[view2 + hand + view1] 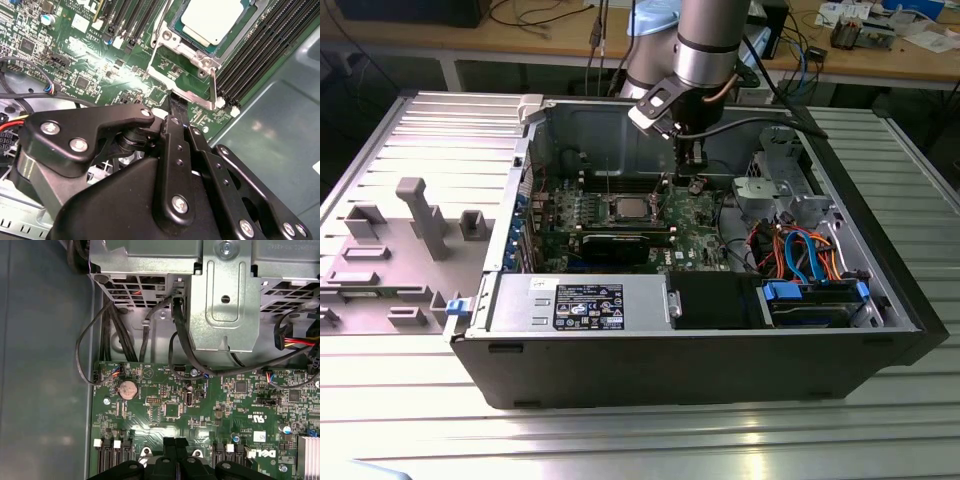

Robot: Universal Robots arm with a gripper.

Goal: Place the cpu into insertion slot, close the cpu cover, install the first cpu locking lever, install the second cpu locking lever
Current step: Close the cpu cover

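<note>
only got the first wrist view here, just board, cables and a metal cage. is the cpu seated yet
Observer: Yes. In the second wrist view the cpu lies seated, with the cpu cover flat around it.
Operator: ok, where's the gripper relative to it
Observer: In the exterior view the gripper is low over the motherboard, just to the exterior view's right of the cpu.
</note>
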